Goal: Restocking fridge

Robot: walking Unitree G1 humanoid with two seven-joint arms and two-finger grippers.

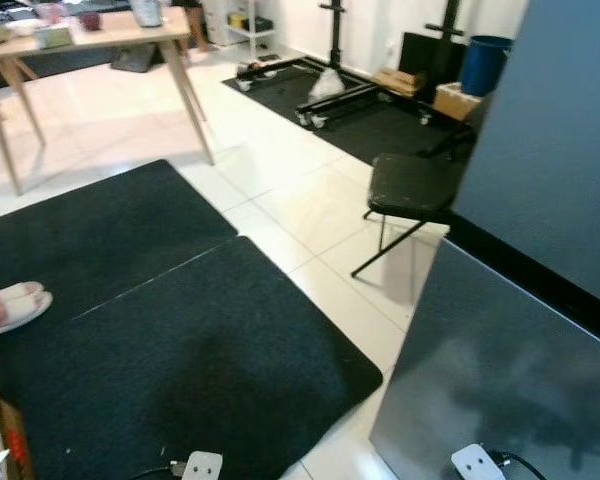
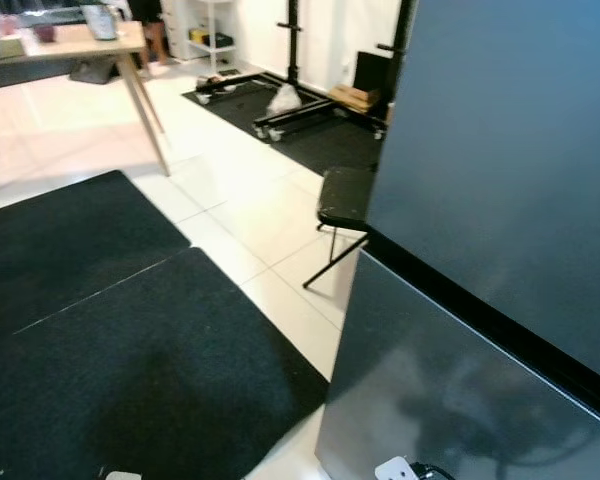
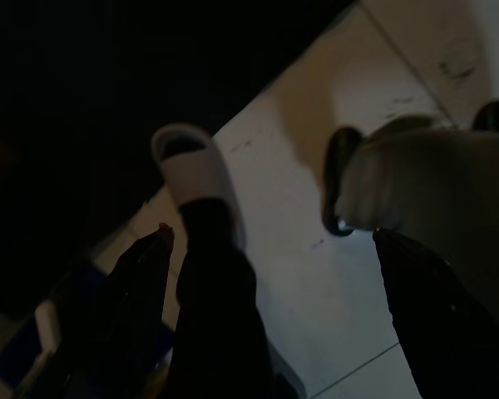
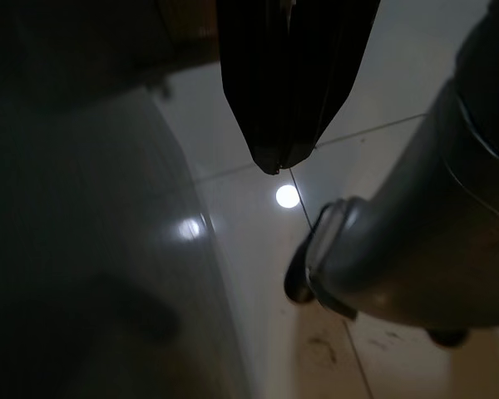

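You're at the approach step, standing beside the closed fridge [image 2: 500, 180] on your right with nothing to stock in hand: the left gripper [image 3: 274, 274] hangs spread open and empty, the right gripper [image 4: 279, 158] pinched closed on nothing, so next reach for the fridge door.

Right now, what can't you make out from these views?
- Fridge: doors shut, contents hidden; top and right side cut off by the frame in the eye views.
- Cardboard box: cut by the left eye view's corner, contents unreadable.
- Person's slipper: the rest of the person is cut off by the left edge.
- Items on the wooden table: too small and blurred.
- Left wrist view: mostly too dark.
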